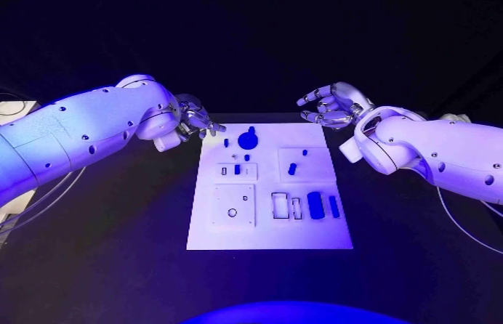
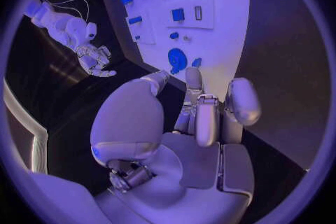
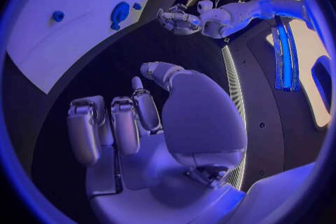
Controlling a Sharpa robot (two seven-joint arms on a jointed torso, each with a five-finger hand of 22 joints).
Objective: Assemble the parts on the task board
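Note:
The white task board (image 1: 315, 233) lies in the middle of the black table. Blue parts lie on it: a large round piece (image 1: 248, 139) near its far edge, small pieces (image 1: 292, 168) in the middle, and oblong pieces (image 1: 315, 204) at the near right. My left hand (image 1: 192, 121) hovers at the board's far left corner, fingers apart, holding nothing. My right hand (image 1: 332, 105) hangs beyond the far right corner, fingers loosely curled apart and empty. The left wrist view shows the left hand (image 2: 203, 112) just off the board (image 2: 224, 39), near the round piece (image 2: 177, 59). The right hand (image 3: 133, 117) is apart from the board (image 3: 63, 50).
White inset plates with slots (image 1: 234, 204) sit on the board's near left. A cable (image 1: 461, 226) runs under my right arm. Black table (image 1: 105, 266) surrounds the board on all sides.

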